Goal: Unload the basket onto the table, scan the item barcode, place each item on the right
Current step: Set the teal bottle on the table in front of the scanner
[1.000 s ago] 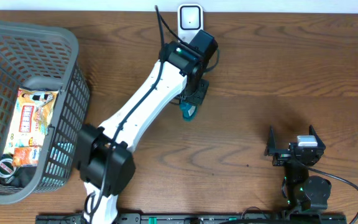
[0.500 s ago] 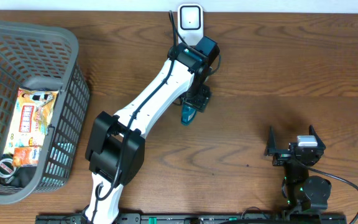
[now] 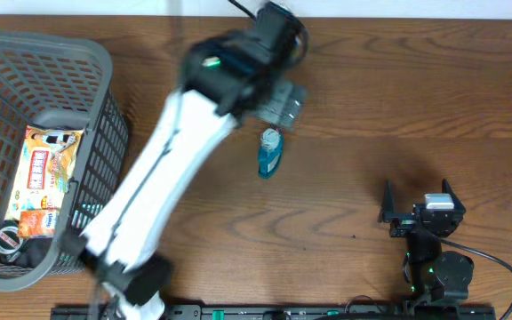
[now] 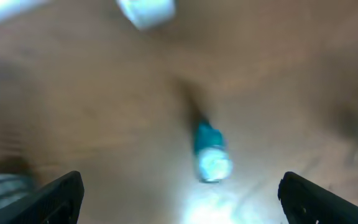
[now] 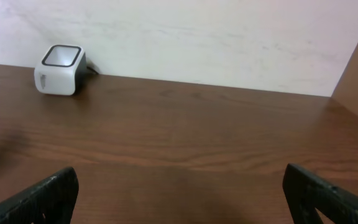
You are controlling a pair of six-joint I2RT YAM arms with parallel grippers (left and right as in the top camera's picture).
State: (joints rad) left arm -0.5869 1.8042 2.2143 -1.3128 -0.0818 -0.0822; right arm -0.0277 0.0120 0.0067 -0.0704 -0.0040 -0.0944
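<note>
Locate the small teal bottle (image 3: 270, 153) near the middle of the wooden table (image 3: 416, 98): it lies on its side on the bare surface, with its pale cap end pointing toward the far edge. Check the left gripper (image 4: 180, 198) in the left wrist view. Its two fingers (image 4: 61, 194) sit at the outer lower corners of the picture, spread wide, with nothing between them, and the bottle shows on the table beyond them, clear of both. This view and the left arm in the overhead view are blurred, so you cannot read the bottle's label or find a barcode on it. In the overhead view the left arm covers the scanner. Find the scanner (image 5: 59, 70) in the right wrist view instead, a white box with a dark window on top, standing at the far edge of the table against the pale wall (image 5: 197, 37). The right gripper (image 5: 179, 198) sits low at the near right side of the table, fingers spread wide and holding nothing, well apart from the bottle. A grey mesh basket (image 3: 105, 133) stands at the left end of the table, with a printed snack packet (image 3: 47, 173) lying inside it
</note>
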